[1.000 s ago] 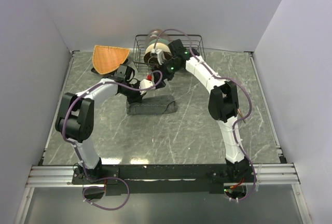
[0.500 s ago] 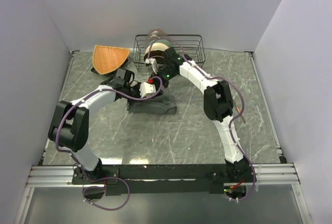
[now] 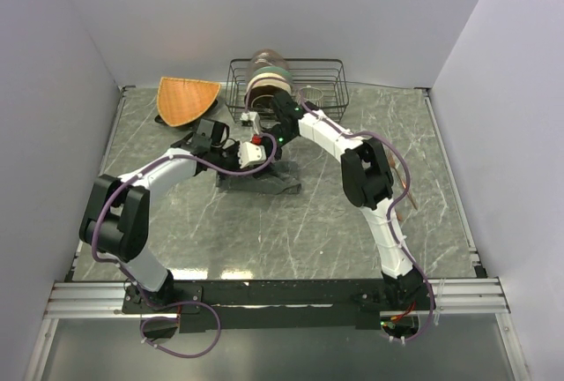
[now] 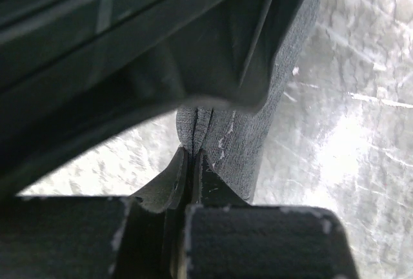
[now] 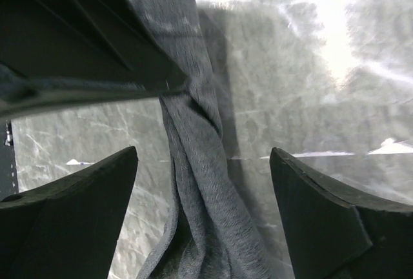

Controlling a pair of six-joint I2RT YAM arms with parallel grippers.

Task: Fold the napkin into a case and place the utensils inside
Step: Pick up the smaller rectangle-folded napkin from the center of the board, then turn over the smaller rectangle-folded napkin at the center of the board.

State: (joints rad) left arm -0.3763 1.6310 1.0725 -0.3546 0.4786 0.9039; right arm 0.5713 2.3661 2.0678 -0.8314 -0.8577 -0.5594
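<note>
The dark grey napkin (image 3: 264,180) lies bunched into a narrow strip on the table in front of the rack. My left gripper (image 4: 192,156) is shut on a raised fold of the napkin (image 4: 258,124); in the top view the left gripper (image 3: 264,160) sits over the strip's middle. Just behind it, my right gripper (image 3: 267,139) points down. In the right wrist view the right gripper (image 5: 203,156) is open, its fingers (image 5: 77,201) apart on either side of the twisted, hanging napkin (image 5: 200,188) without touching it. A thin copper-coloured sliver (image 3: 404,214), perhaps one of the utensils, shows beside the right arm.
A wire rack (image 3: 326,77) stands at the back with upright plates and a brown bowl inside. An orange fan-shaped mat (image 3: 185,99) lies at the back left. The two wrists crowd close together over the napkin. Grey walls close in both sides.
My right gripper has come down and leftward from the rack's front to straddle the cloth. My left gripper has barely moved, still holding a fold of the napkin.
</note>
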